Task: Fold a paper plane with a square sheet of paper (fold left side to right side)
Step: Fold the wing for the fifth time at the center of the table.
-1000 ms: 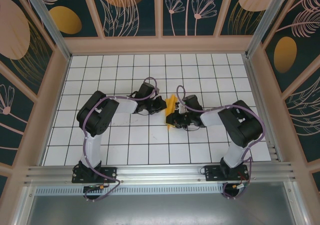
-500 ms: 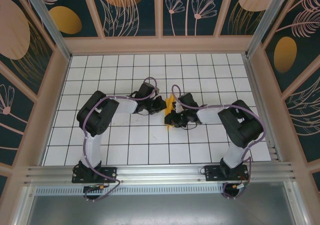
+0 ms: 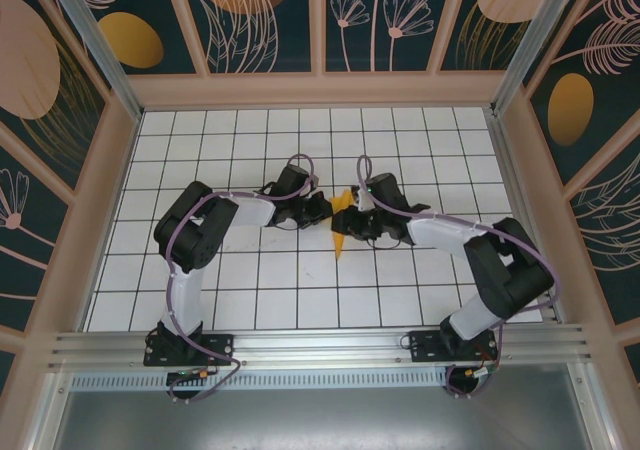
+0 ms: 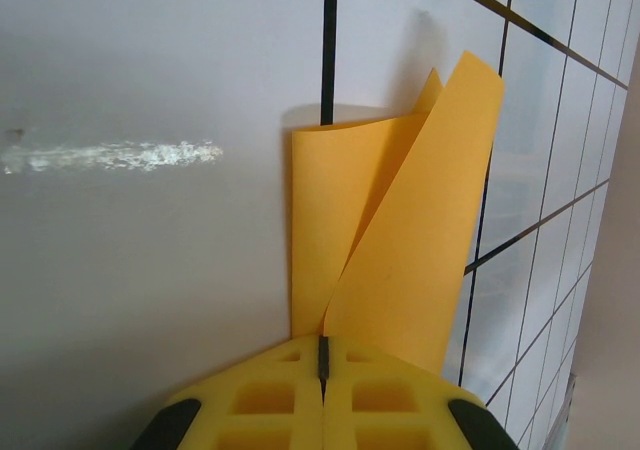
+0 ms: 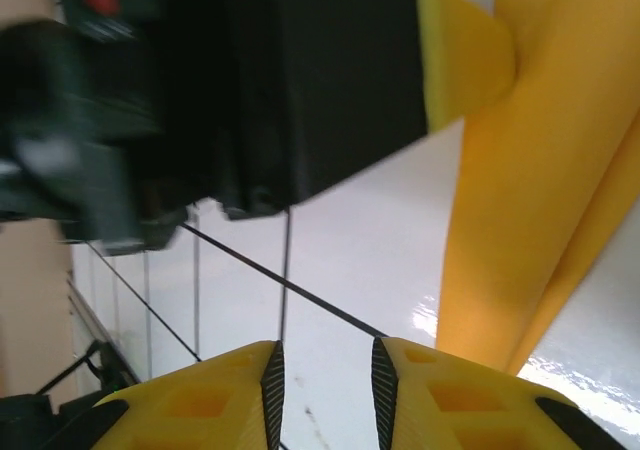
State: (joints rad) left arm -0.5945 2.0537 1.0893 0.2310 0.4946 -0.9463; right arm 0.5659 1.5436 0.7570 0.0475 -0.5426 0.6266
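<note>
The square sheet of paper [image 4: 400,240] is orange-yellow and folded into a narrow, half-upright strip with two flaps spreading apart. In the top view the paper [image 3: 338,238] sits mid-table between both arms. My left gripper [image 4: 322,355] is shut on the paper's near edge, and from above the left gripper [image 3: 326,210] reaches in from the left. My right gripper [image 5: 327,380] is open with only bare table between its fingers. The paper [image 5: 540,200] stands just to the right of it, untouched. From above, the right gripper [image 3: 352,228] sits close to the paper's right side.
The white gridded table [image 3: 260,280] is fenced by low wooden walls [image 3: 320,90] with patterned panels behind. The left gripper's black body [image 5: 300,80] looms close in front of the right wrist camera. A scuffed streak [image 4: 110,155] marks the table left of the paper.
The right gripper has opened and let go of the paper, and its arm has swung so the wrist reaches in from farther back. The left gripper stayed shut on the paper.
</note>
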